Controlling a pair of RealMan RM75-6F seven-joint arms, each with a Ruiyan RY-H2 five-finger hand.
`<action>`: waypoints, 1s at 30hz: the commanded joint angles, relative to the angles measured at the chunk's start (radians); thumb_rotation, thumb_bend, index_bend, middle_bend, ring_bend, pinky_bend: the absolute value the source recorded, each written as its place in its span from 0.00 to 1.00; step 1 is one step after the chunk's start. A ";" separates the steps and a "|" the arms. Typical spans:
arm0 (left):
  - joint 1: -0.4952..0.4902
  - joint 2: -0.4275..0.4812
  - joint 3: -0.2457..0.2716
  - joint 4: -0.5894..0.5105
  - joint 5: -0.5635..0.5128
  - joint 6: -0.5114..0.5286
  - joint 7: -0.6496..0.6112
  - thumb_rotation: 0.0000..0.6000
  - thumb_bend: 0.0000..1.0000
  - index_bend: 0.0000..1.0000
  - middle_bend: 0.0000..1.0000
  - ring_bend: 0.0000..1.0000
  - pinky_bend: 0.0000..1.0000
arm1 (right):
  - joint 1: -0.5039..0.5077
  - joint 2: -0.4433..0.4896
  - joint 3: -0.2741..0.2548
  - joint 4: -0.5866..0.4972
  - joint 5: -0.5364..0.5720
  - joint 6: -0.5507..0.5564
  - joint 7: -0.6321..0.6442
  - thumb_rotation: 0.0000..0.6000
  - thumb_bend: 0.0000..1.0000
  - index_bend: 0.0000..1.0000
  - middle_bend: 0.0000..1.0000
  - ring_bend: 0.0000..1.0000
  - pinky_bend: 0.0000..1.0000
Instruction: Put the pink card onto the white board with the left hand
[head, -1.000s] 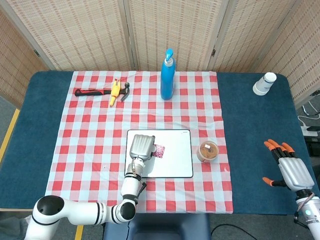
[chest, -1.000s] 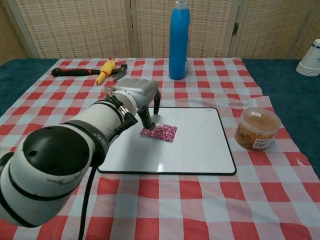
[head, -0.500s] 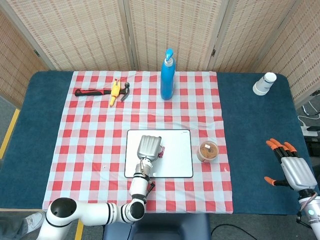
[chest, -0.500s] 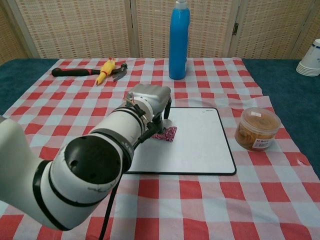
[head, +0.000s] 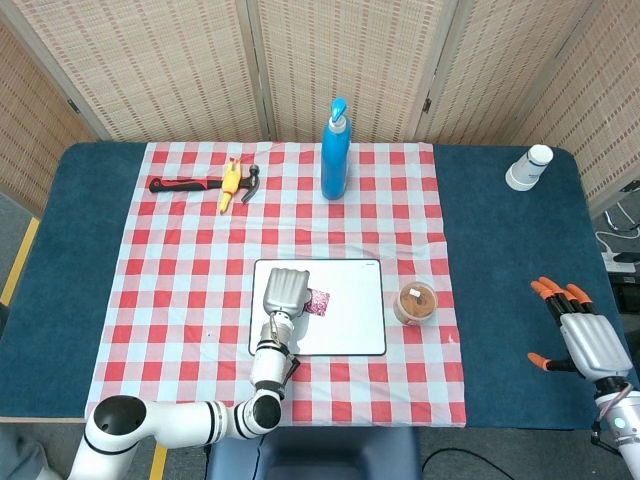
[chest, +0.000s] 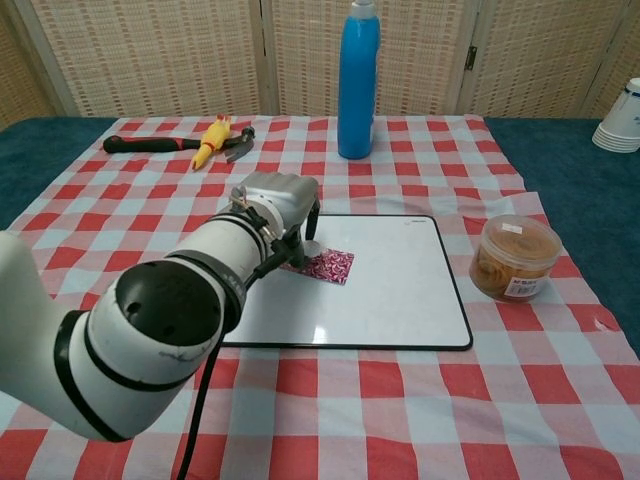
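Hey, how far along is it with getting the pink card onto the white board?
Mostly done: the pink card lies flat on the white board. In hand: the left hand is at the card's edge; whether it grips it is unclear. Left: letting go and drawing clear. The right hand is open, off to the side.

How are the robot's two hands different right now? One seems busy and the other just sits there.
The left hand is over the white board, fingers pointing down beside the pink card; the right hand is far off over the bare blue table, near nothing. The right hand's fingers are spread, showing orange tips; the left hand's tips are hidden from above. Whether the left hand touches the card is unclear. Both have silver-grey backs.
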 joint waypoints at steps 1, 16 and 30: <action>0.002 0.003 0.000 -0.010 0.000 0.004 0.001 1.00 0.33 0.51 1.00 1.00 1.00 | 0.000 -0.001 0.001 0.000 0.002 0.000 -0.002 1.00 0.07 0.00 0.00 0.00 0.00; -0.010 -0.022 -0.009 0.006 0.004 0.005 -0.002 1.00 0.33 0.51 1.00 1.00 1.00 | 0.001 0.002 0.001 -0.001 0.002 -0.001 0.005 1.00 0.07 0.00 0.00 0.00 0.00; -0.022 -0.049 -0.019 0.038 0.005 -0.005 -0.001 1.00 0.33 0.50 1.00 1.00 1.00 | 0.003 0.004 0.000 0.000 -0.002 -0.007 0.012 1.00 0.07 0.00 0.00 0.00 0.00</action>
